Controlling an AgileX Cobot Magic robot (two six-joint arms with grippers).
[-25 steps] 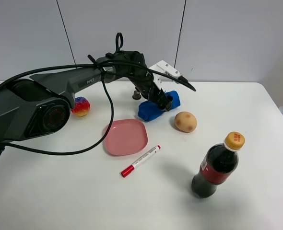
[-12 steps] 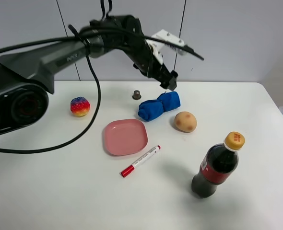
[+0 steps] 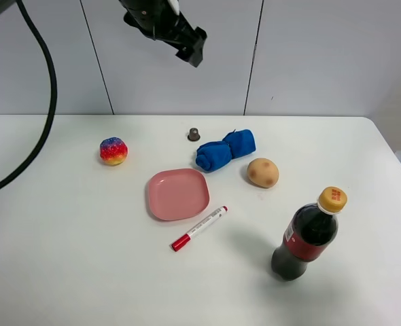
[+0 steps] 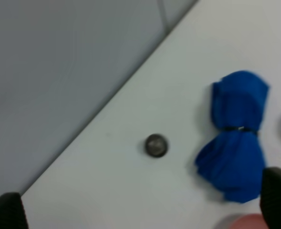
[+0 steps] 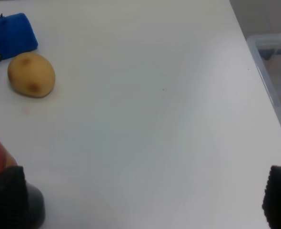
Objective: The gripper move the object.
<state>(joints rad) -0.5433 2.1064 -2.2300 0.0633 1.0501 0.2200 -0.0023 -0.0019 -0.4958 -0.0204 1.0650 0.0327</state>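
White tabletop (image 3: 85, 258) fills the lower frame. The rolled blue cloth bundle (image 3: 224, 151) lies just above centre, between a small dark cap (image 3: 194, 134) and a brown potato (image 3: 263, 172), its long axis slanting from lower left to upper right. The left hand (image 3: 192, 49) hangs high in the upper middle, spread wide and empty; the right hand (image 5: 143, 200) gapes empty too.

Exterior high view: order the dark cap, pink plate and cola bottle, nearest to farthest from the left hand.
1. Dark cap, at the back, below the raised left hand.
2. Pink plate, centre.
3. Cola bottle, front right.
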